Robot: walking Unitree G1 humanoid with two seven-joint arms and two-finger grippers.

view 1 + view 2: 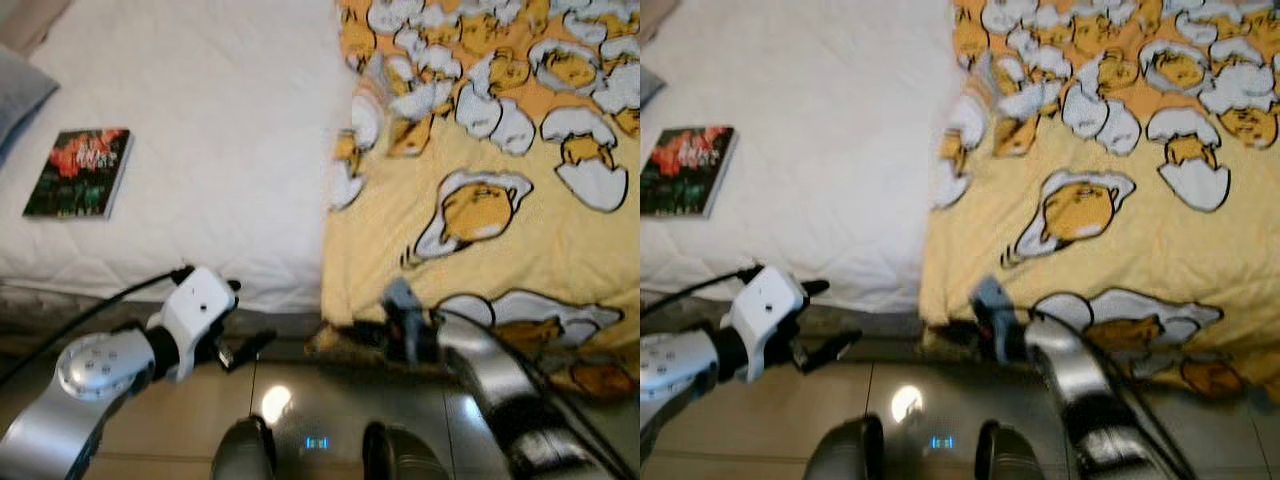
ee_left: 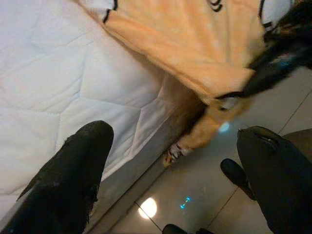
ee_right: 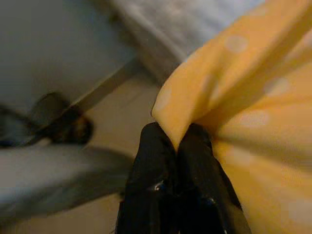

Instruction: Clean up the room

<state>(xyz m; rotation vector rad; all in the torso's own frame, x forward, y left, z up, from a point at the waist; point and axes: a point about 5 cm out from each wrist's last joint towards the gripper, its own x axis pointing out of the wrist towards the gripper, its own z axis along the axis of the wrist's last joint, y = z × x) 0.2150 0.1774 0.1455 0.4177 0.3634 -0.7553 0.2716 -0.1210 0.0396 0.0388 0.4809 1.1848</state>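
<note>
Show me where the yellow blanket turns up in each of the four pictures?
Left eye: blanket covers the bed's right half.
Right eye: blanket, right half again.
Left wrist: blanket hangs over the mattress edge.
Right wrist: a blanket fold is pinched in the right gripper.
Shared landmark: the white mattress edge.

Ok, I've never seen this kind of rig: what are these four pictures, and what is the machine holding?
This is a humanoid robot standing at a bed. Two pictures come from cameras on its head, looking down; the other two sit on its wrists, looking along each claw. The right claw is pinched shut on the edge of the yellow cartoon blanket that hangs off the bed. The left claw is open and holds nothing, near the mattress side. A book lies on the white sheet.
</note>
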